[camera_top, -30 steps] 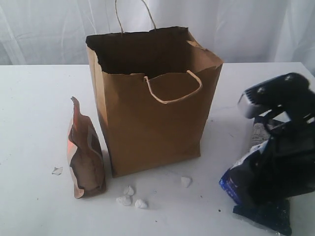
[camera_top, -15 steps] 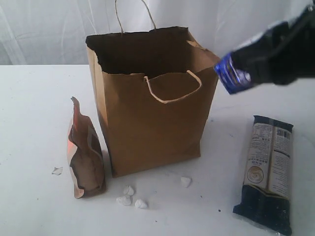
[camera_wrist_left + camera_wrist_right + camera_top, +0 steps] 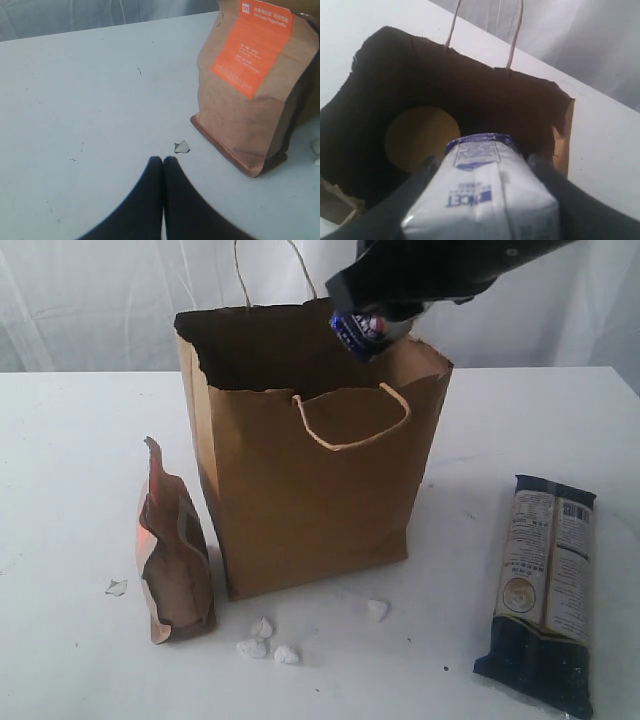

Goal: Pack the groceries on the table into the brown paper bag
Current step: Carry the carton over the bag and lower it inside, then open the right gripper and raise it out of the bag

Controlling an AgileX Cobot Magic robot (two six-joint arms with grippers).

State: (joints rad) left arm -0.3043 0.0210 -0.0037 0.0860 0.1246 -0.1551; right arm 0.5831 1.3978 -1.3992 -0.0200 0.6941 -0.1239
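Small white-blue carton has moved from low on the right, up and across, and now hangs just over the mouth of the brown paper bag. Release looks like the next step. Right gripper is partly spread, pinching the carton by its sides. Gold-lidded jar is already inside. Brown pouch and noodle packet are unmoved on the table. Left gripper is pressed together, empty.

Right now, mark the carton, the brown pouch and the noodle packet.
carton [image 3: 480, 200], right wrist view, white printed face
brown pouch [image 3: 250, 50], left wrist view, orange label
noodle packet [image 3: 540, 560], exterior view, pale middle label
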